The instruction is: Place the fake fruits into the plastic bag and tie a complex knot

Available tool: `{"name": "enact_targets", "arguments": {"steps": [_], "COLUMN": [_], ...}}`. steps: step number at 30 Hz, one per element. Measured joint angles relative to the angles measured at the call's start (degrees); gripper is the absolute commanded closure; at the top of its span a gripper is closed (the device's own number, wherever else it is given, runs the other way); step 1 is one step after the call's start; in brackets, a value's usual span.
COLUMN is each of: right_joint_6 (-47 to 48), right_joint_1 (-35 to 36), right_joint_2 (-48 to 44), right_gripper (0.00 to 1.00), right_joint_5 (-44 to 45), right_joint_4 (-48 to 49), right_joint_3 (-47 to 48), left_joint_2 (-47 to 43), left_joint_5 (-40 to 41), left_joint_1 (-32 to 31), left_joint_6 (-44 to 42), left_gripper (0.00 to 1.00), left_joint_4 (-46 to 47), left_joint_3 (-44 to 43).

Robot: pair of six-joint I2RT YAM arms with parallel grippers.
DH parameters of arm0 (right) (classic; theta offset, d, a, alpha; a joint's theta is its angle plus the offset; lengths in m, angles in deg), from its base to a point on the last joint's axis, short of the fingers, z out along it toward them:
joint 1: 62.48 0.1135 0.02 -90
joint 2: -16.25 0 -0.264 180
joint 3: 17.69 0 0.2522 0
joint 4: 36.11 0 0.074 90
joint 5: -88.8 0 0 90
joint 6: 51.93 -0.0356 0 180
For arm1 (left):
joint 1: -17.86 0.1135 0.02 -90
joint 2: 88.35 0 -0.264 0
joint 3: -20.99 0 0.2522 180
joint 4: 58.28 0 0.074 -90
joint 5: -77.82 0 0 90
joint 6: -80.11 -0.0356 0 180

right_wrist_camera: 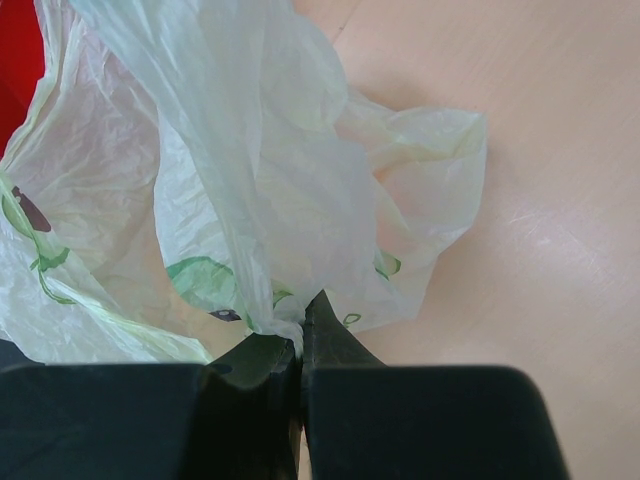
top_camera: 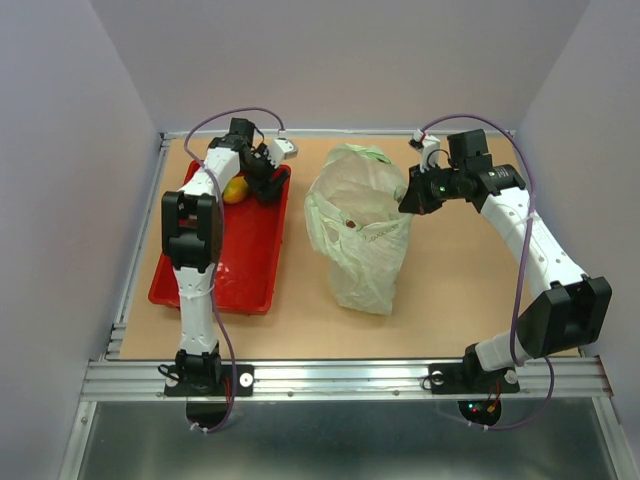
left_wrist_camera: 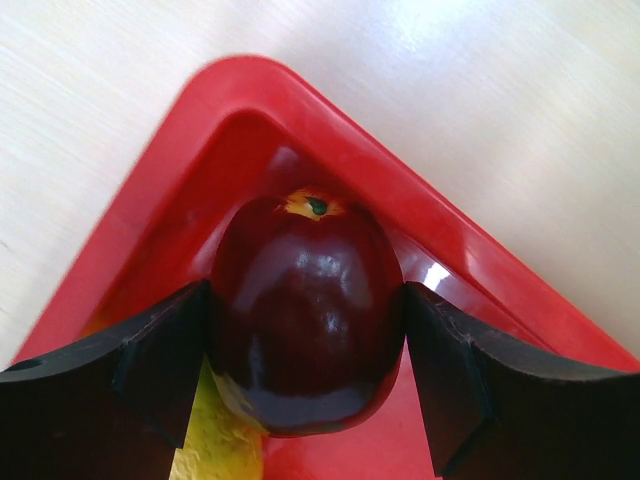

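In the far corner of the red tray [left_wrist_camera: 330, 130], a glossy dark red fruit [left_wrist_camera: 305, 330] sits between the two fingers of my left gripper [left_wrist_camera: 305, 300]. Both pads press its sides. A yellow-green fruit [left_wrist_camera: 215, 440] lies just under it, and from above it shows as a yellow piece [top_camera: 235, 190] beside the left gripper [top_camera: 262, 185]. The pale-green plastic bag [top_camera: 360, 230] stands open mid-table. My right gripper [right_wrist_camera: 302, 315] is shut on the bag's [right_wrist_camera: 250, 180] right rim and holds it up; the top view shows the right gripper [top_camera: 408, 200] at the bag's right edge.
The red tray [top_camera: 240, 270] lies left of the bag, its near half bare. Bare tan tabletop [top_camera: 470, 290] lies to the right of the bag. Grey walls close in the table on three sides.
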Motion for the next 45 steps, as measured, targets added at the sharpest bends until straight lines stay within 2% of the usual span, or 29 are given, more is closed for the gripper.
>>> {"name": "enact_targets", "arguments": {"steps": [1, 5, 8, 13, 18, 22, 23, 27, 29, 34, 41, 45], "right_joint_6": [0.0, 0.0, 0.1, 0.3, 0.7, 0.7, 0.7, 0.9, 0.9, 1.1, 1.4, 1.7], "right_joint_1": [0.0, 0.0, 0.0, 0.0, 0.0, 0.0, 0.0, 0.0, 0.0, 0.0, 0.0, 0.0], "right_joint_2": [0.0, 0.0, 0.0, 0.0, 0.0, 0.0, 0.0, 0.0, 0.0, 0.0, 0.0, 0.0], "right_gripper": [1.00, 1.00, 1.00, 1.00, 0.99, 1.00, 1.00, 1.00, 1.00, 0.99, 0.99, 1.00], "right_joint_5": [0.0, 0.0, 0.0, -0.5, -1.0, -1.4, -1.5, -2.0, -2.3, -2.6, -2.6, -2.6], "right_joint_4": [0.0, -0.1, -0.3, -0.4, -0.4, -0.4, -0.4, -0.4, -0.4, -0.4, -0.4, -0.4], "right_joint_3": [0.0, 0.0, 0.0, 0.0, 0.0, 0.0, 0.0, 0.0, 0.0, 0.0, 0.0, 0.0], "left_joint_2": [-0.3, -3.8, -9.7, -24.4, -36.7, -39.1, -38.4, -35.1, -33.7, -31.9, -34.8, -41.8], "left_joint_5": [-0.1, -2.1, -6.9, -16.0, -21.5, -22.5, -22.3, -20.3, -17.9, -13.4, -13.6, -12.3], "left_joint_1": [0.1, 0.8, 1.5, 0.2, -9.2, -17.5, -19.3, -23.8, -25.7, -28.9, -29.9, -28.5], "left_joint_6": [0.0, 0.6, 3.0, 10.1, 16.8, 19.7, 20.5, 22.6, 23.5, 25.3, 26.1, 28.5], "left_gripper": [0.57, 0.57, 0.57, 0.58, 0.59, 0.57, 0.55, 0.32, 0.26, 0.01, 0.01, 0.01], "left_joint_4": [-0.9, -5.7, -7.8, -4.6, 3.7, 9.1, 10.2, 13.1, 13.7, 15.8, 17.4, 18.1], "left_joint_3": [0.0, -0.8, -4.6, -9.4, -5.2, 1.6, 3.4, 9.7, 12.7, 13.8, 13.2, 14.0]}}
